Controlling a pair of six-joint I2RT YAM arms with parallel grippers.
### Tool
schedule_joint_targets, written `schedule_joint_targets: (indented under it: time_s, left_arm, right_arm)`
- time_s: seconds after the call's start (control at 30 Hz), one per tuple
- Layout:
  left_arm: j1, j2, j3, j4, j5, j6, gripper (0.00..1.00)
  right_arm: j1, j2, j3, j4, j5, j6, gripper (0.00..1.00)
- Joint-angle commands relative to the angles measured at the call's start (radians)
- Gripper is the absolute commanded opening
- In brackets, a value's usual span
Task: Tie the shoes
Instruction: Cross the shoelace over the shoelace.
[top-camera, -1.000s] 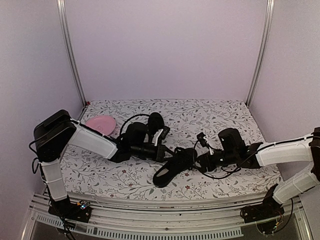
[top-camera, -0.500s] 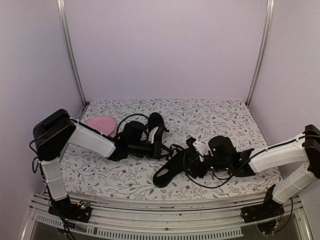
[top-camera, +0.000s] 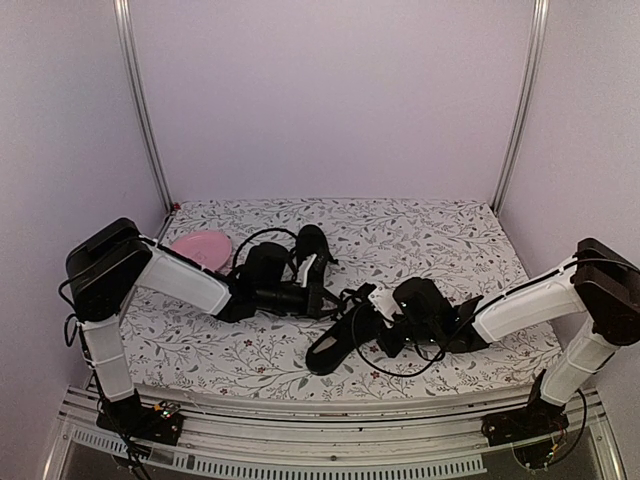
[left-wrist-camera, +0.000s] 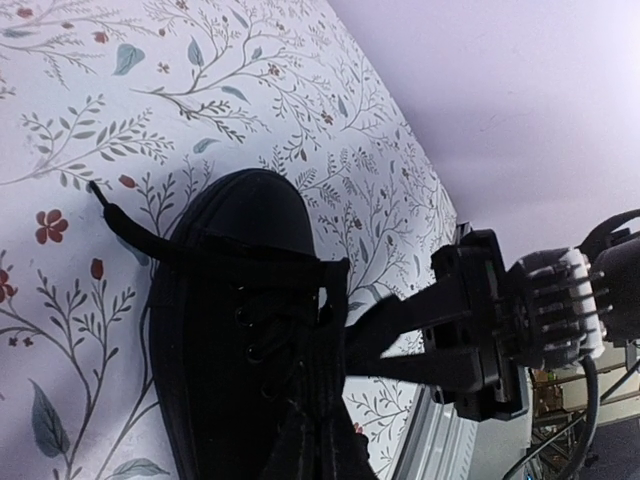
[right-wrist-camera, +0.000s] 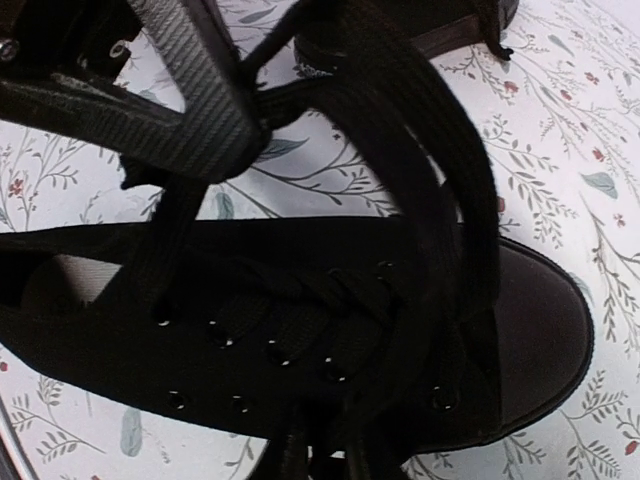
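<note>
Top view showed two shoes (top-camera: 338, 345) and one plate (top-camera: 200, 247), left wrist view one shoe, right wrist view two; left claw (top-camera: 320, 298) clamped laces (right-wrist-camera: 440, 180), right claw (top-camera: 370, 318) unclear.

1. No text, label, brand, number or sign can be read in any view.
2. The cloth (top-camera: 440, 235) is printed only with leaves and flowers.
</note>
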Motion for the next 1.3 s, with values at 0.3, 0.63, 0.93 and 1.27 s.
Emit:
schedule_joint_targets:
  time_s: [0.3,0.63,0.93,1.27]
  left_arm:
    - [0.015,-0.048,-0.022,0.019,0.029,-0.002,0.00]
    - [0.016,-0.039,0.016,-0.002,0.069,-0.023,0.00]
    - [0.017,-0.024,0.050,-0.029,0.098,-0.024,0.00]
    - [0.019,-0.034,0.050,-0.063,0.097,-0.021,0.00]
  right_arm:
    - [0.006,-0.234,0.016,0.042,-0.255,0.163,0.02]
    - [0.009,-0.144,0.056,0.282,-0.342,0.166,0.02]
    - [0.040,-0.054,0.105,0.338,-0.316,-0.049,0.02]
    - [0.122,-0.020,0.083,0.354,-0.109,-0.322,0.02]
